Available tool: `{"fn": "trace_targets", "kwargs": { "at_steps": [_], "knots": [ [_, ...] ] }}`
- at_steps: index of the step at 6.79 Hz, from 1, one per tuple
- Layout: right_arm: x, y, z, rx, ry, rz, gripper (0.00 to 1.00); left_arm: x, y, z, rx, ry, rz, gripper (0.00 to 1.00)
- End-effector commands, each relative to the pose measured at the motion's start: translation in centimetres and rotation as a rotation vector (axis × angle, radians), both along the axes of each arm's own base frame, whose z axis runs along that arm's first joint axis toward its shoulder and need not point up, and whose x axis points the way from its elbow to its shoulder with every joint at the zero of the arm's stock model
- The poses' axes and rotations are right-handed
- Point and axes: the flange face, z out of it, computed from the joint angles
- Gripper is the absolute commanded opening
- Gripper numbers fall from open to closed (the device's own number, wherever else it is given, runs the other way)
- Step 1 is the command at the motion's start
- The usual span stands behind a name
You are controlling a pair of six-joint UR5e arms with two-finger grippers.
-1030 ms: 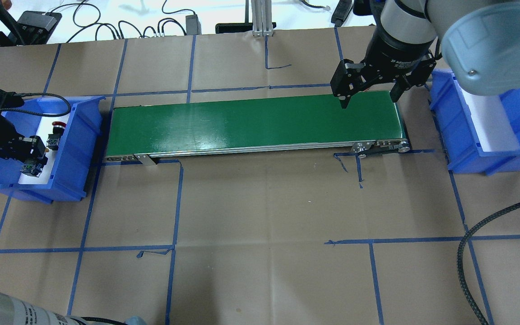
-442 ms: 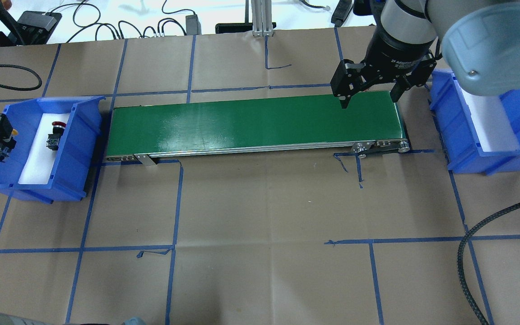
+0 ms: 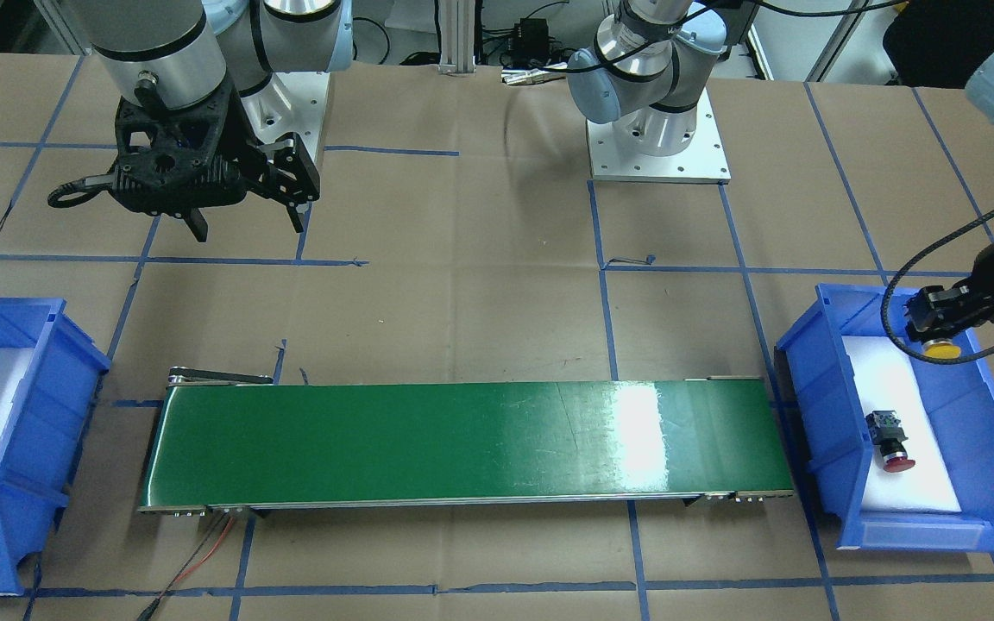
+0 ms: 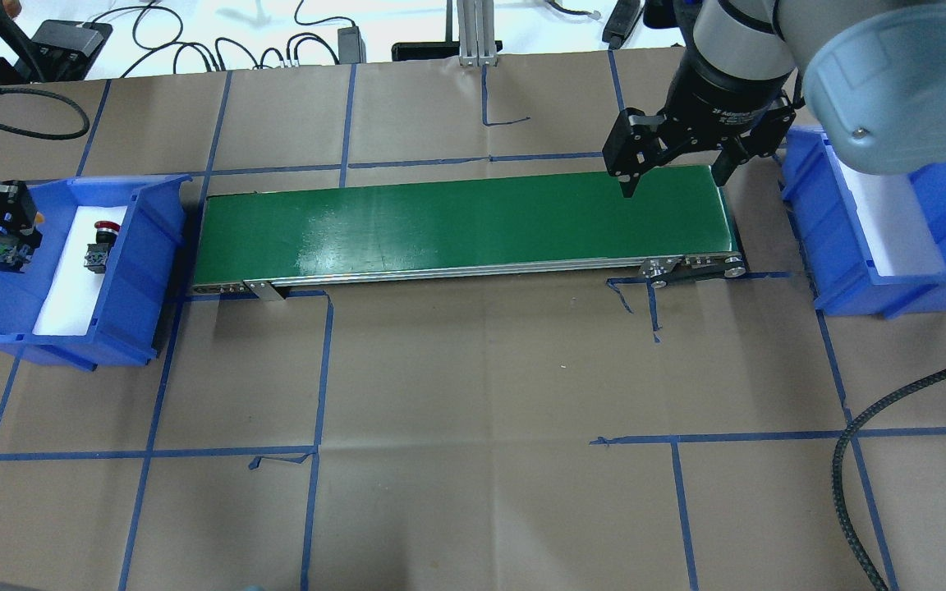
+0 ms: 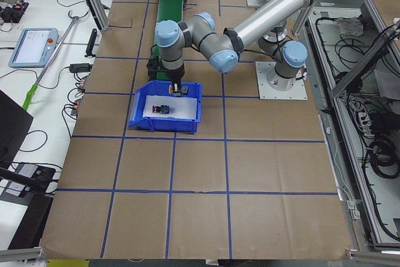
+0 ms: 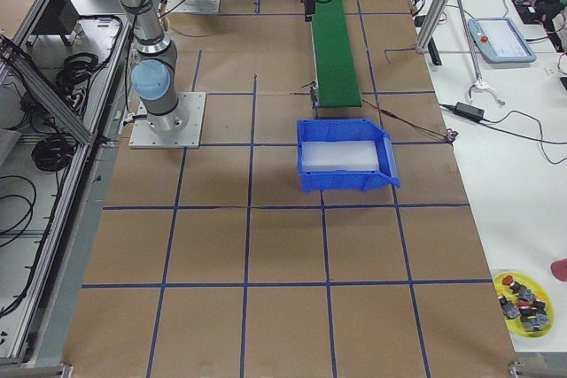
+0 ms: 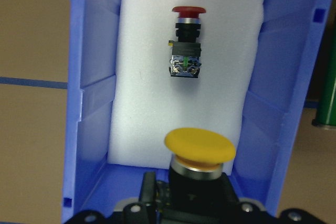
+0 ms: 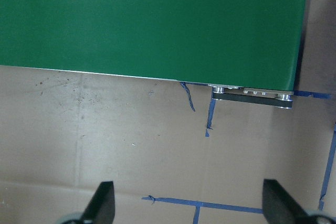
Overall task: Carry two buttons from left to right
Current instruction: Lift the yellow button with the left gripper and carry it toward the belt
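L hand (image 3: 937, 332) grasps yellow button (image 7: 199, 145) over blue bin (image 3: 812, 414); red button (image 3: 890, 440) inside. R hand (image 4: 673, 185) released, near conveyor (image 4: 440, 222) end.

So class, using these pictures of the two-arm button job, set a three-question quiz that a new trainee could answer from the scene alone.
1. True or false: the red button lies on its side on the white foam inside the left bin.
2. What does the left gripper hold above that bin? A) the yellow button B) the red button C) nothing
3. Fill the gap: the right gripper holds nothing and its jaws stand ____.

Key: 1 true; 2 A; 3 open.
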Motion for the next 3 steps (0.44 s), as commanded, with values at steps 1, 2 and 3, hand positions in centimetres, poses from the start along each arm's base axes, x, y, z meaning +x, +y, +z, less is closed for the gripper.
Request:
{"fn": "trace_targets", "kwargs": {
  "at_steps": [1,2,3],
  "knots": [
    [0.0,0.0,-0.1,0.004,0.004,0.0,1.0,-9.6,-2.6,0.2,-0.023,0.005,0.054,0.01],
    [0.0,0.0,-0.1,0.001,0.004,0.0,1.0,-13.9,-3.2,-0.4,-0.023,0.007,0.06,0.01],
    [0.0,0.0,0.0,-0.001,0.001,0.0,1.0,-17.2,-3.6,-1.2,-0.021,0.005,0.077,0.01]
  ]
}}
